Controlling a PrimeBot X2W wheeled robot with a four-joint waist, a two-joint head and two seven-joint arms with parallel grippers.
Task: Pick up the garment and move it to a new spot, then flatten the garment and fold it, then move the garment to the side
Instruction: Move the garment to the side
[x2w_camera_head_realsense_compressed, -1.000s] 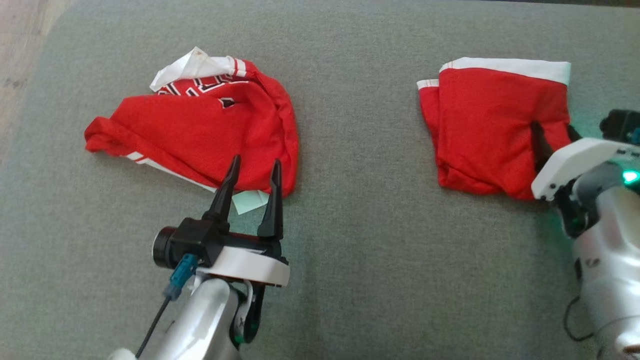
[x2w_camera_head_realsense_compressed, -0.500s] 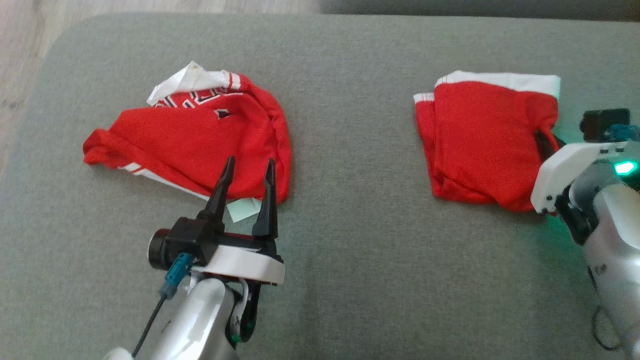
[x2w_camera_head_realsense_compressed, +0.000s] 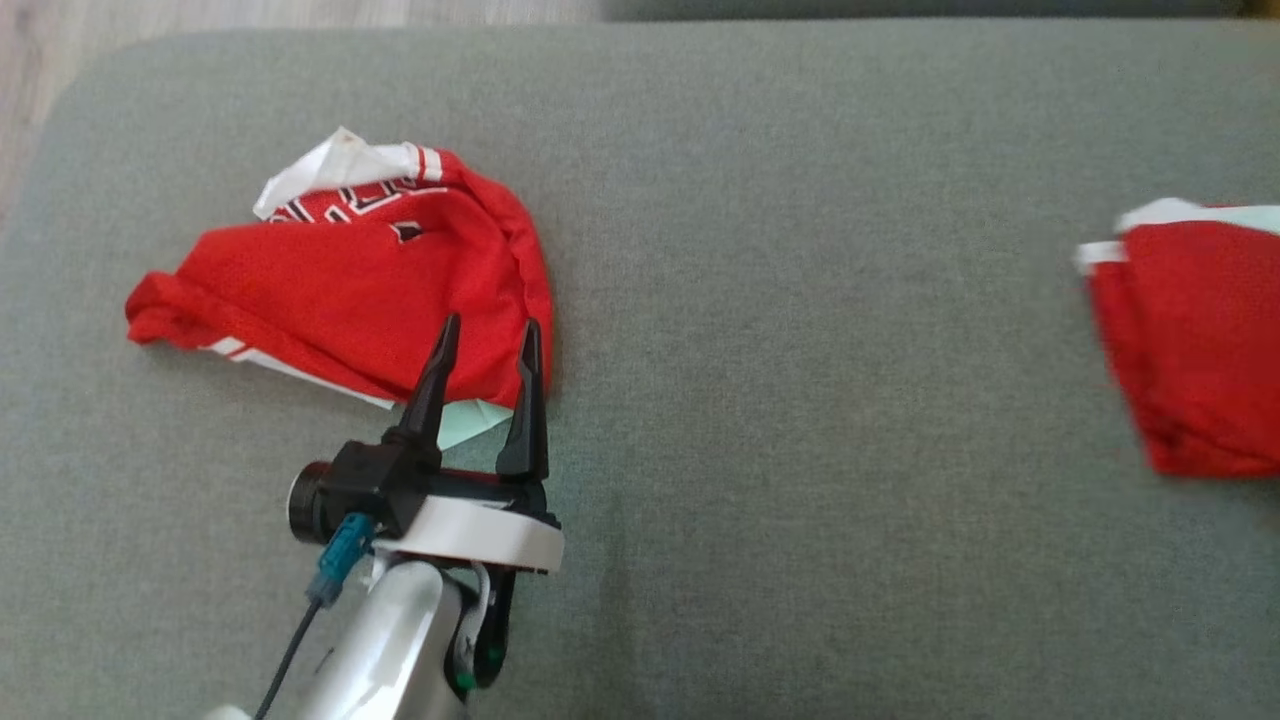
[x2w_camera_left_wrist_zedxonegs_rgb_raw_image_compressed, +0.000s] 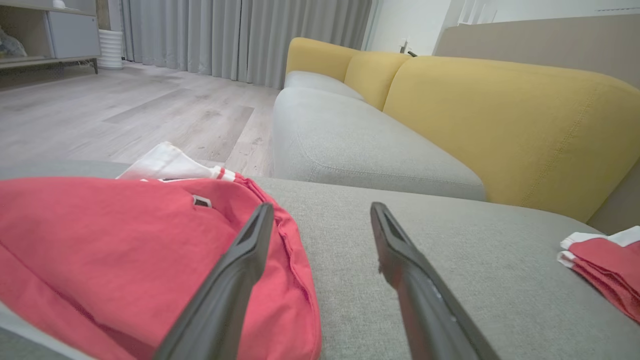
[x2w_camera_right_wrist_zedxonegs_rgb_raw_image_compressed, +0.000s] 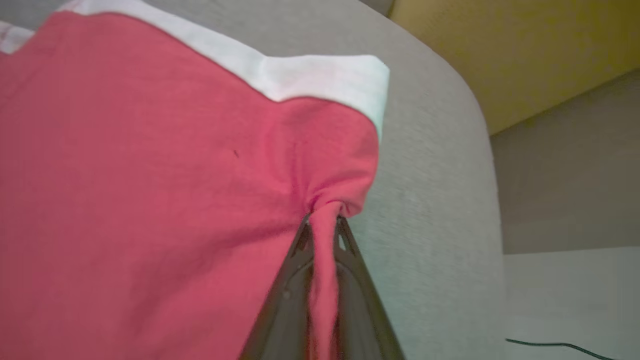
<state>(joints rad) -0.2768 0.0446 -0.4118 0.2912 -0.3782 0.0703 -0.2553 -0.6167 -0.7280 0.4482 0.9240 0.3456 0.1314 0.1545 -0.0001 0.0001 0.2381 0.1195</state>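
Closest to you, your left gripper (x2w_camera_head_realsense_compressed: 488, 335) hangs with its two fingers spread apart and nothing between them, tips over the near edge of a crumpled shirt (x2w_camera_head_realsense_compressed: 350, 290). A pale tag (x2w_camera_head_realsense_compressed: 470, 422) pokes out from under that edge, between the fingers in the head view. The shirt, red with white trim, lies on the left part of the grey cushion (x2w_camera_head_realsense_compressed: 800, 350). Your right gripper (x2w_camera_right_wrist_zedxonegs_rgb_raw_image_compressed: 325, 220) is clamped on a pinch of red cloth at a corner of the folded garment (x2w_camera_right_wrist_zedxonegs_rgb_raw_image_compressed: 150, 175), just below its white band. That garment shows blurred at the right edge of the head view, well apart from the shirt, over the same cushion; you cannot tell whether it rests there or is lifted. Farther off, the left wrist view shows a yellow backrest (x2w_camera_left_wrist_zedxonegs_rgb_raw_image_compressed: 500, 130), wooden floor (x2w_camera_left_wrist_zedxonegs_rgb_raw_image_compressed: 125, 115) and grey curtains (x2w_camera_left_wrist_zedxonegs_rgb_raw_image_compressed: 240, 35).
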